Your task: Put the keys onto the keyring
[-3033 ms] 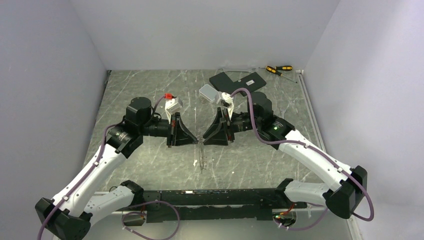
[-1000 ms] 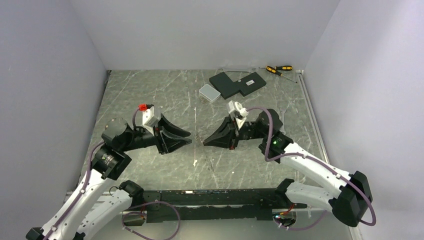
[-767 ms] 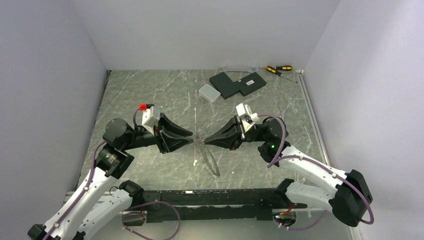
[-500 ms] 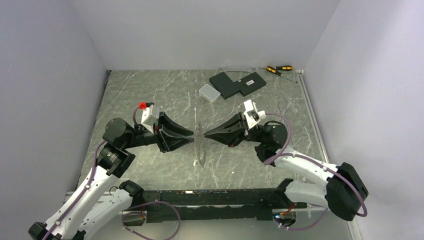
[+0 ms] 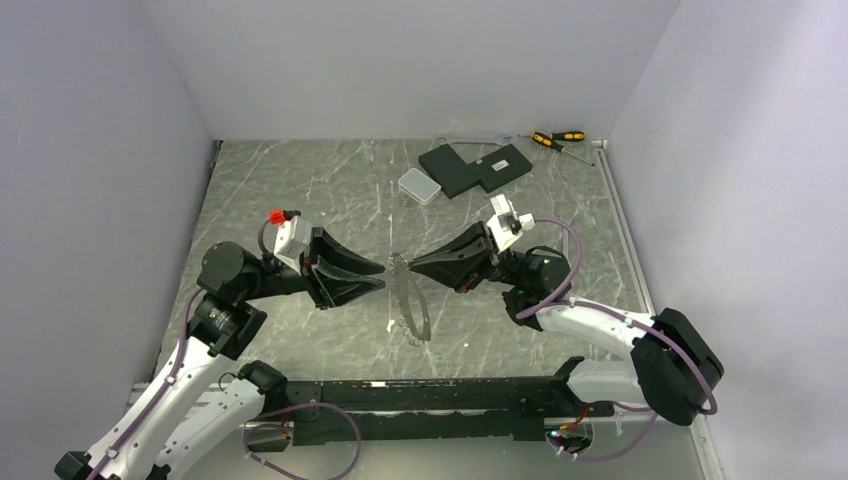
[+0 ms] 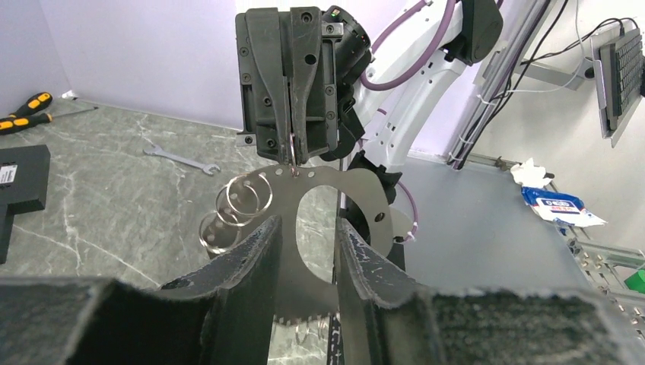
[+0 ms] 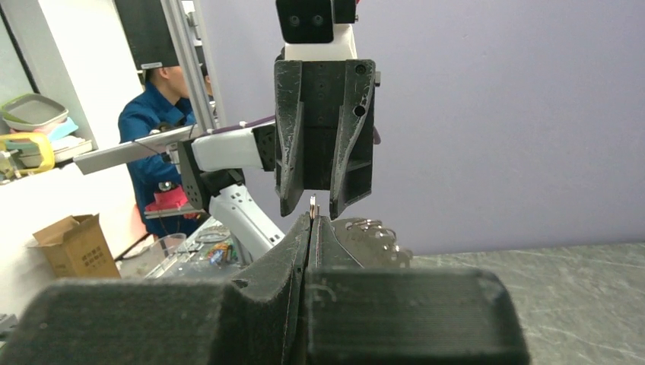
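The keyring (image 5: 410, 305), a flat silvery oval loop with small wire rings through its holes, hangs from my right gripper (image 5: 412, 266). That gripper is shut on the loop's top edge, as the left wrist view shows at the right gripper (image 6: 293, 156) and the keyring (image 6: 365, 190). My left gripper (image 5: 381, 277) faces it from the left, open. Its fingers (image 6: 251, 258) stop just short of the loop. In the right wrist view a thin metal edge (image 7: 312, 202) pokes out of my right gripper (image 7: 312, 220). The keys are not to be made out.
A small white box (image 5: 419, 186), two flat black blocks (image 5: 475, 166) and yellow-handled screwdrivers (image 5: 557, 139) lie at the table's back right. A thin wrench (image 6: 182, 158) lies on the marble beyond the right arm. Walls close in the left, back and right.
The right gripper has risen and turned, and the keyring now hangs and swings under it. The left arm has drawn back slightly to the left, its jaws now partly open.
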### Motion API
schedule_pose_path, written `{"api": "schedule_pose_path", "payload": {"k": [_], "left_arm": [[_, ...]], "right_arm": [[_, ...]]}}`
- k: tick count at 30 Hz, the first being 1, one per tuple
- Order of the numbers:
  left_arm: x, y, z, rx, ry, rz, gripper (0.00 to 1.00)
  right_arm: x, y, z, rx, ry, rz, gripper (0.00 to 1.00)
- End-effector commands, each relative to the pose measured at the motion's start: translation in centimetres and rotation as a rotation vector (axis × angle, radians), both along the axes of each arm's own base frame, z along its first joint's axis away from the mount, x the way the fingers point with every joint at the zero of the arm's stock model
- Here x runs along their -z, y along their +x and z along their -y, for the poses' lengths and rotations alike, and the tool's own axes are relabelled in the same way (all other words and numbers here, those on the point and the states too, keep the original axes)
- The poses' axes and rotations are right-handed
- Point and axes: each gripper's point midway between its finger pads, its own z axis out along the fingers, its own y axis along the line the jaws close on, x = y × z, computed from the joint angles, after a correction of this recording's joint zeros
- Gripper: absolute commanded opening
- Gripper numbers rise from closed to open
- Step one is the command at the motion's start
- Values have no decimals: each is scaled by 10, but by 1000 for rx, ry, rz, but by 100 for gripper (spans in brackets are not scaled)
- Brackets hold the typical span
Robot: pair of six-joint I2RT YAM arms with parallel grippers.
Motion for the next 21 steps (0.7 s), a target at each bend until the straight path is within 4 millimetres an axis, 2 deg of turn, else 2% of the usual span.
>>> {"api": "schedule_pose_path", "payload": {"k": [1,17,21], "left_arm": [[-18,-4,-1,9,-39,100,37],[-18,3,5,23,-63,86,43],[-20,3,5,22,-66,95,41]], "right_arm": [[-32,-14,9,-30,96,75,0],[-27,-12,-7,-44,49,47,0],[-26,-7,-10,-10,35,36,0]]}}
